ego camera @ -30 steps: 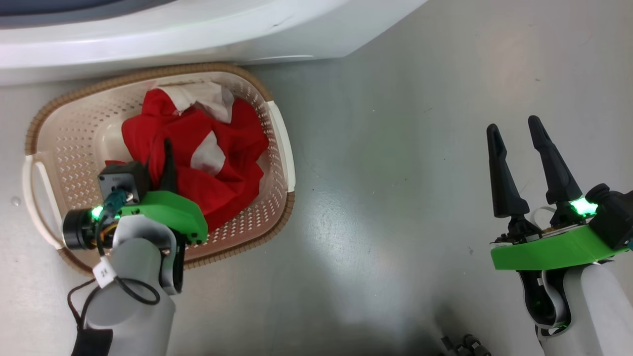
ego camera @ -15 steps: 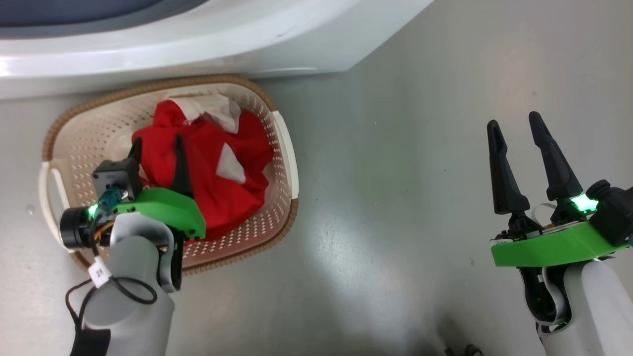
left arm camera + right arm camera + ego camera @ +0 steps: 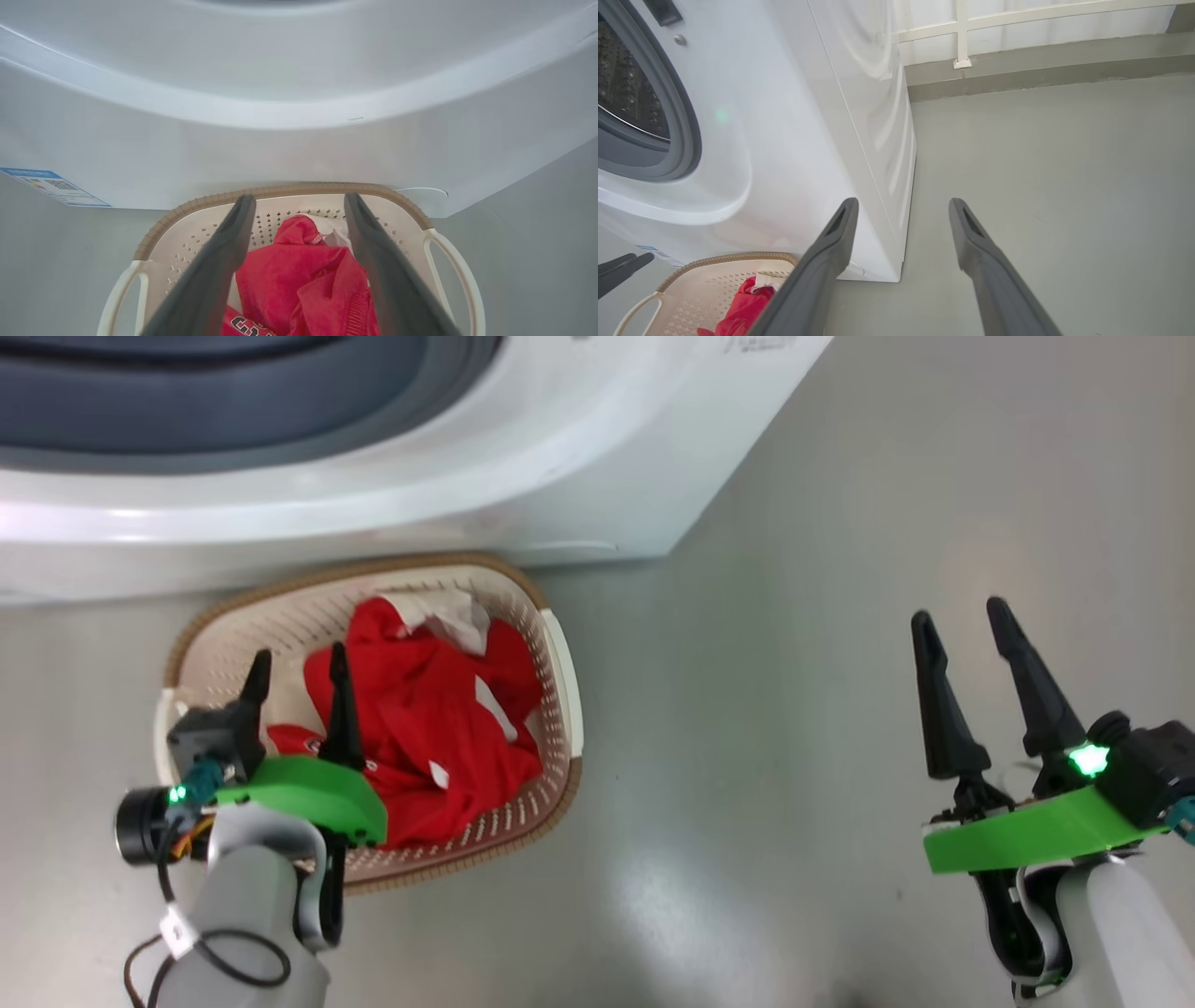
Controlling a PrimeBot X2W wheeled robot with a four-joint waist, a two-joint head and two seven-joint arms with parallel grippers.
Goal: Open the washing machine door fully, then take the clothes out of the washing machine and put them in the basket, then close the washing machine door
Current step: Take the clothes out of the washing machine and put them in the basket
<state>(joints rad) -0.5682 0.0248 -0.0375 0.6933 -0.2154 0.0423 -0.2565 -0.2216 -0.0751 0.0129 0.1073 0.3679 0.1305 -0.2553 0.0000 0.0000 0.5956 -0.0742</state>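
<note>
— Which step is this?
— The unloading, and I'd judge it nearly done. The clothes (image 3: 439, 747) lie in the basket (image 3: 439, 563), on the floor (image 3: 747, 756) just in front of the washing machine (image 3: 560, 457). My left gripper (image 3: 299, 655) hovers over them, fingers apart and empty. My right gripper (image 3: 960, 611) hangs well off to the right, also spread.
— Next?
— Lift clear, check the drum (image 3: 626, 93), then swing the door shut.
— Any writing?
— A blue label (image 3: 56, 186) low on the machine, and lettering (image 3: 245, 325) on the red cloth. I can read neither.
</note>
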